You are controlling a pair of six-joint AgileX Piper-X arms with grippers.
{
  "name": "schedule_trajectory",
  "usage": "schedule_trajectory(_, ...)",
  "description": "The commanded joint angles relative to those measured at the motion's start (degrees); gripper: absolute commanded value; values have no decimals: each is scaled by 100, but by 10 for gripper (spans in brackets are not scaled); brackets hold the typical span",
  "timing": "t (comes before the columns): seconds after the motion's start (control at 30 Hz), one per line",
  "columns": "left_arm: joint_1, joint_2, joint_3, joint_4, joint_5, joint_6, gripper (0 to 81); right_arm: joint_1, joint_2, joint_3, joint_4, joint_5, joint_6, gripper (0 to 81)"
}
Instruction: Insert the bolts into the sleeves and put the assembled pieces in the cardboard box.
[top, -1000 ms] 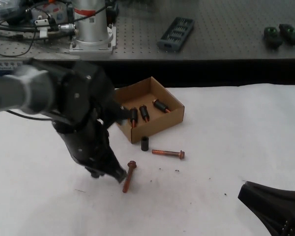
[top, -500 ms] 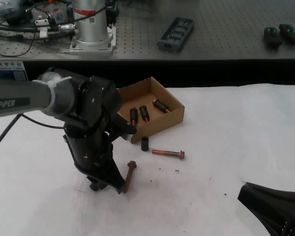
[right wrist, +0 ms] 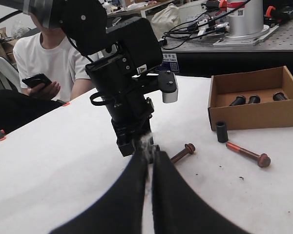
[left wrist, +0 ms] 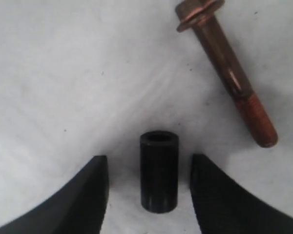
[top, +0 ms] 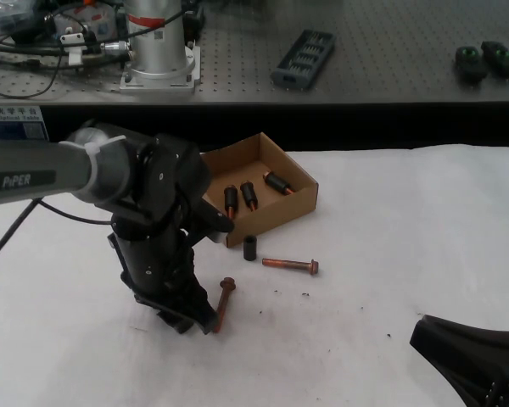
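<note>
The left end effector [left wrist: 149,159] is open and lowered to the white tabletop [top: 390,254], its two black fingers straddling a black sleeve [left wrist: 158,178] that lies on its side between them with a gap on either side, so nothing is gripped. A copper bolt [left wrist: 224,73] lies flat just beside that sleeve, apart from it. In the high view this end effector sits lower left of centre, and the left arm [top: 157,229] covers its fingertips and the sleeve between them. The right end effector [right wrist: 149,161] is closed on nothing, its fingers pressed together; in the high view it is cut off by the lower right corner of the frame. The cardboard box [top: 276,214], open-topped, stands at the centre of the high view and holds three assembled pieces [top: 249,195] lying side by side, each a black sleeve with copper showing at one end. Just in front of the box a second sleeve [top: 250,248] stands upright, and a second bolt [top: 290,265] lies flat near it. White lettering [top: 21,180] runs along the left arm. A blue-and-white label [top: 14,121] on the rear bench edge, upper left, is too small to read.
</note>
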Motion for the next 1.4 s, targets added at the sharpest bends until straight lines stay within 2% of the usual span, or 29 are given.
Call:
schedule_trajectory(0.0, -7, -72, -26, 111, 20, -50, 373, 11, -21, -47, -45, 17, 9, 55)
schedule_trajectory(0.07, -7, -111, -26, 97, 97, -50, 373, 11, -21, -47, -45, 17, 9, 55)
schedule_trajectory(0.2, -7, -127, -26, 77, 670, -50, 373, 11, -21, -47, -45, 17, 9, 55)
schedule_trajectory(0.4, -7, -127, -26, -68, 919, -188, 367, 11, -21, -47, -45, 17, 9, 55)
schedule_trajectory(0.5, -7, -127, -26, -24, 909, -188, 290, 11, -21, -47, -15, 17, 9, 55)
schedule_trajectory(0.63, -7, -127, -26, 223, 909, -188, 9, 11, -21, -47, -3, 17, 9, 55)
schedule_trajectory(0.93, -7, -163, -26, 712, 1103, -132, 0, 11, -21, -47, -3, 17, 9, 55)
schedule_trajectory(1.1, -7, -553, -26, 671, 1892, -240, 0, 11, -21, -47, -3, 17, 9, 55)
schedule_trajectory(1.3, -7, -1265, -26, 188, 3806, -869, 0, 11, -21, -47, -3, 17, 9, 55)
schedule_trajectory(1.37, -7, -1493, -26, 164, 4160, -910, 0, 11, -21, -47, -3, 17, 9, 55)
